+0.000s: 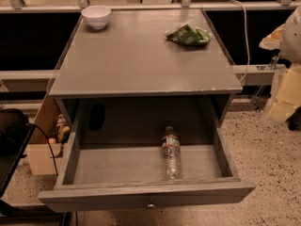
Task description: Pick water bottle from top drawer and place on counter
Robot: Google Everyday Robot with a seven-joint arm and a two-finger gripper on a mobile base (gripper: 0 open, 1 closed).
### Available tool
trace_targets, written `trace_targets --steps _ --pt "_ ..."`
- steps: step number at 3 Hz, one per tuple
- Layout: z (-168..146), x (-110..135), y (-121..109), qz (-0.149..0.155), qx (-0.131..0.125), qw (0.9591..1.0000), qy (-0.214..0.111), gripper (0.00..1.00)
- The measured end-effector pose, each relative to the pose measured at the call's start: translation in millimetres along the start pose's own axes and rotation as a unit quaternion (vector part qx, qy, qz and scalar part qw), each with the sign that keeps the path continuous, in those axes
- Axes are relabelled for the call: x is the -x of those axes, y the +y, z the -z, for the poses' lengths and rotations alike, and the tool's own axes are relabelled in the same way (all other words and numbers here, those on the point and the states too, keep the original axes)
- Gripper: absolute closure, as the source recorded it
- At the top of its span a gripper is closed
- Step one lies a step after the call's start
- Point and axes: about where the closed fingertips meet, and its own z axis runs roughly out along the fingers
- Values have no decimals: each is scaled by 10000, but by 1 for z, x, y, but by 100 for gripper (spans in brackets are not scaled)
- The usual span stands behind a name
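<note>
The camera view looks down on a grey cabinet from the front. The top drawer [113, 166] stands pulled fully out, its front panel nearest the camera and a small metal knob [150, 204] at the middle of that panel.

The water bottle [171, 153] lies on its side on the drawer floor, right of the middle. Its long axis runs front to back, nearly square to the front panel. The dark cap points toward the back of the drawer, into the shadow under the cabinet top, and the base points at the front panel and lies close to it. The label band wraps the upper half of the bottle. Nothing touches the bottle.

Above the drawer, the counter [136, 60] carries a white bowl [96, 16] in its far left corner and a crumpled green packet [188, 34] near its far right corner, well apart from each other.

The gripper [285, 100] shows as a pale, yellowish shape at the right edge of the view, off to the side of the cabinet and well apart from the bottle. It is released.

A cardboard box [40, 147] sits on the speckled floor [268, 159] to the left of the cabinet, and a white cable [245, 29] hangs behind the counter's right side.
</note>
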Motion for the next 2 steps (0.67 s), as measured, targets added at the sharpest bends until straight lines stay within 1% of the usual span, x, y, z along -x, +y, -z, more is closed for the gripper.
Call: trace_targets --steps 1,2 --pt "0 0 0 0 0 10000 0 0" --pt "1 3 -2 400 -30 9991 -128 0"
